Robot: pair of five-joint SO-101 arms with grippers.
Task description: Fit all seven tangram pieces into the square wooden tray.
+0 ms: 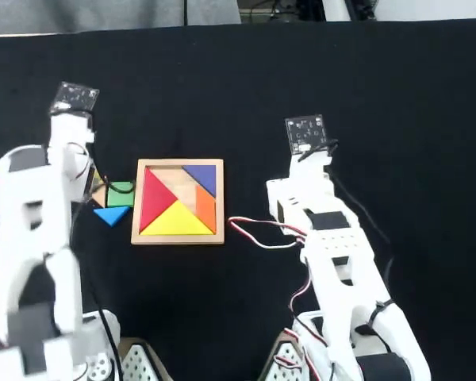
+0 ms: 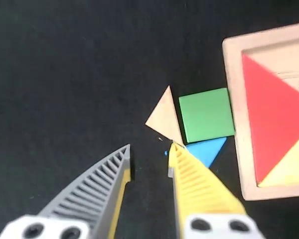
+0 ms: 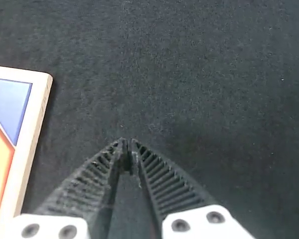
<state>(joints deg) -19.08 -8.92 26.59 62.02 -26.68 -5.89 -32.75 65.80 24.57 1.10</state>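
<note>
Left end effector [image 2: 150, 149] held apart at 9 o'clock of square wooden tray [image 1: 177, 239]; right end effector [image 3: 125, 147] pressed together at 3 o'clock.

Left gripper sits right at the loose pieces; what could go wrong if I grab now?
The tan triangle, green square and blue triangle lie touching, so the open left gripper may drag or pinch two at once. Its yellow finger sits at the tan triangle's corner; closing might only slide it away. A shove toward the tray could jolt it.
</note>
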